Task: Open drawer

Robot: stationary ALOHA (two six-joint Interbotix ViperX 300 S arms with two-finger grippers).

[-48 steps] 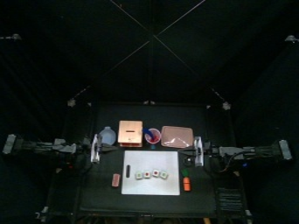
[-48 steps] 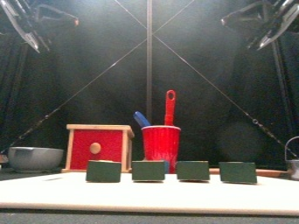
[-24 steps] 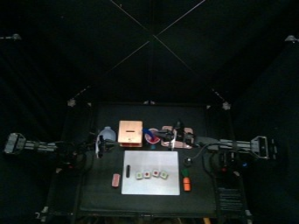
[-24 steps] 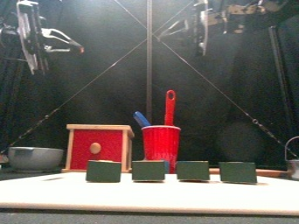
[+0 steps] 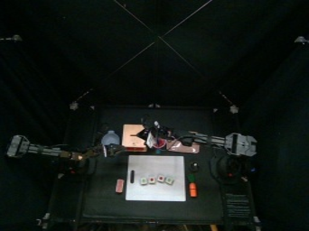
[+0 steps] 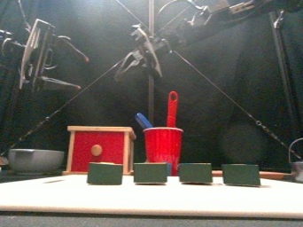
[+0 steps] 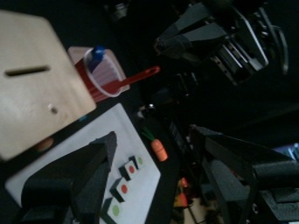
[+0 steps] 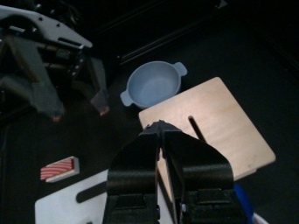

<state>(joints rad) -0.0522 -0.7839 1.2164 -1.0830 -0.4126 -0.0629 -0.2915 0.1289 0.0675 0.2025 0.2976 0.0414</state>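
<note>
The drawer stands on the desk beside a red cup — untouched. The left gripper is spread wide; the right gripper hangs above the drawer, pressed together.

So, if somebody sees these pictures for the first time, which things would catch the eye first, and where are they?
In the front view, the red cup with a red utensil stands out at the middle, beside the wooden drawer with its red front. Before them, four dark green blocks stand in a row on the white mat. Above, the right hand hangs high over the drawer, and the left hand is up at the left, wide open.
</note>
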